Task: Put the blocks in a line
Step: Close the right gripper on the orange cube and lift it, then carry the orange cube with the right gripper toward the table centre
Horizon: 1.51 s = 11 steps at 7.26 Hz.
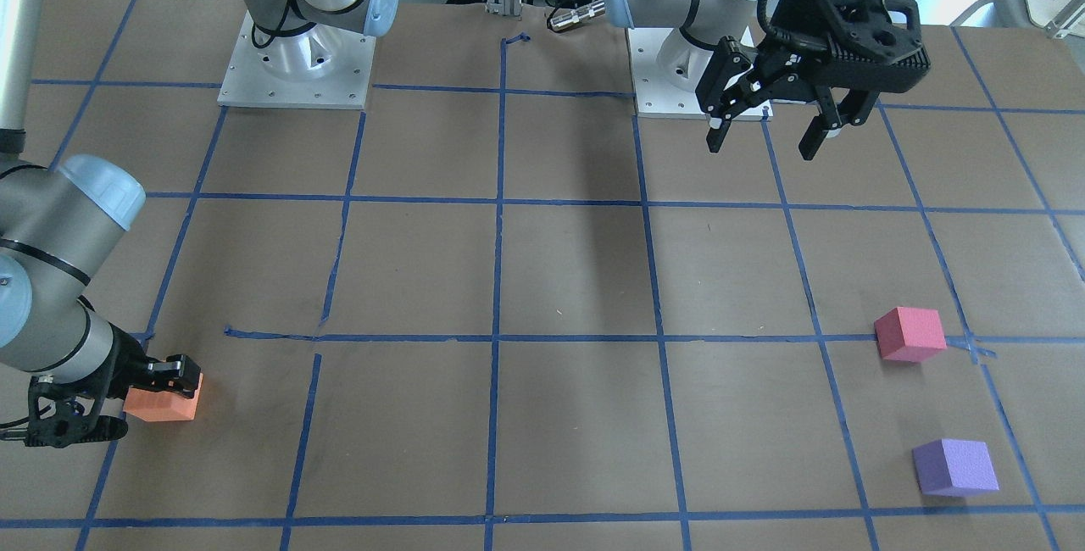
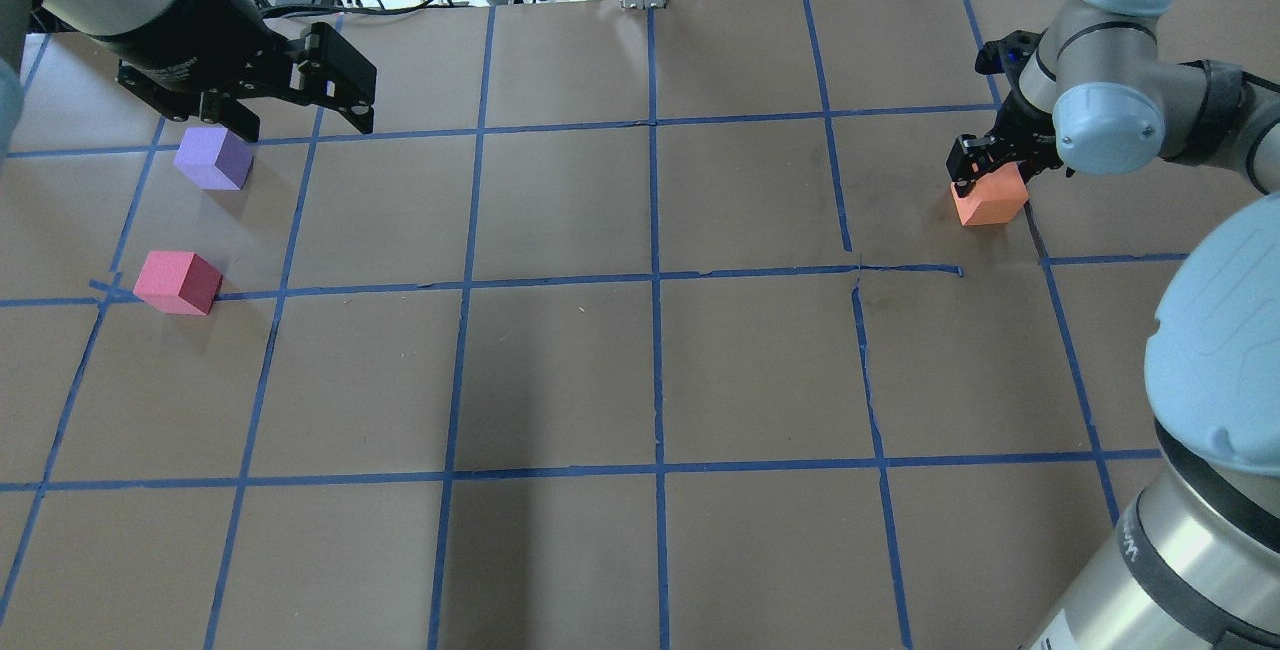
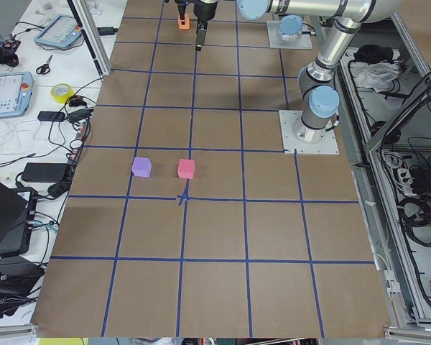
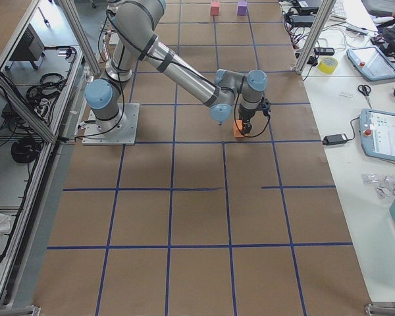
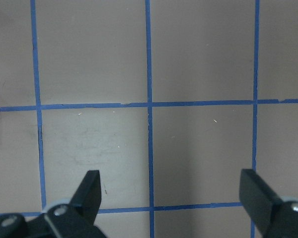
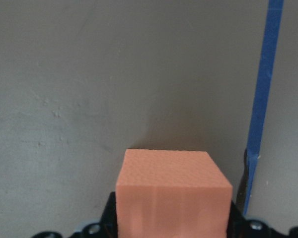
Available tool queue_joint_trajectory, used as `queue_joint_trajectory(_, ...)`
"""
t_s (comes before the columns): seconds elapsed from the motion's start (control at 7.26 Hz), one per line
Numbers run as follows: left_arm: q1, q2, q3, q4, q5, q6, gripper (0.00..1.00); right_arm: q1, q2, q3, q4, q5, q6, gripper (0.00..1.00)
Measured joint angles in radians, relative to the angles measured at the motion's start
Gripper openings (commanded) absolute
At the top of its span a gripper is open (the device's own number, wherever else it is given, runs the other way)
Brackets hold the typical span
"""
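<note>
Seen from the overhead camera, the left pincer (image 2: 305, 125) hangs above the far left corner of the brown paper-covered worktop (image 2: 560, 380), which is marked with a grid of blue tape. Its jaws are spread wide with nothing between them. Its own wrist camera looks straight down on bare grid squares between the two dark fingertips (image 5: 92, 181).

Just below the left pincer in the overhead view sits the small purple foam cube (image 2: 213, 158), inside a grid square and beside a tape line. Nearer the robot, close to the purple one but not touching it, lies the small pinkish-red foam cube (image 2: 178, 282). It sits right by a crossing of tape lines, with one edge on the tape.

The middle of the worktop carries only the tape grid.

Far to the right, well apart from the other two, is the small orange foam cube (image 2: 990, 200). The right pincer (image 2: 990, 180) reaches low over it from the far side and is still wide open, just starting to close, a black finger beside each of two opposite faces. The right wrist view shows the cube between the fingers, with a blue tape line just beside it. The cube rests on the paper.
</note>
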Motion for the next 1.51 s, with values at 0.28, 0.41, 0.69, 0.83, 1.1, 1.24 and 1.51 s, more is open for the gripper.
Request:
queue_joint_trajectory(0.28, 0.0, 0.003, -0.001, 0.003, 0.001, 0.001, 1.0, 0.001, -0.013, -0.003, 0.009, -0.006, 0.005, 0.0)
queue_joint_trajectory(0.41, 0.0, 0.005, -0.001, 0.003, 0.002, 0.001, 1.0, 0.01, -0.036, -0.012, 0.032, -0.005, 0.031, 0.0)
queue_joint_trajectory(0.69, 0.0, 0.009, -0.001, 0.003, 0.003, 0.001, 1.0, 0.097, -0.091, -0.061, 0.126, -0.006, 0.172, 0.0)
queue_joint_trajectory(0.83, 0.0, 0.009, -0.001, 0.003, 0.004, 0.001, 1.0, 0.173, -0.1, -0.091, 0.155, -0.006, 0.276, 0.0)
queue_joint_trajectory(1.1, 0.0, 0.004, -0.001, 0.004, 0.002, -0.003, 1.0, 0.34, -0.093, -0.143, 0.171, -0.003, 0.52, 0.0)
queue_joint_trajectory(1.24, 0.0, 0.002, 0.0, 0.004, 0.0, -0.008, 1.0, 0.415, -0.077, -0.166, 0.171, 0.001, 0.611, 0.0)
queue_joint_trajectory(1.51, 0.0, 0.002, -0.001, 0.003, -0.001, -0.01, 1.0, 0.538, -0.001, -0.241, 0.165, 0.007, 0.736, 0.0)
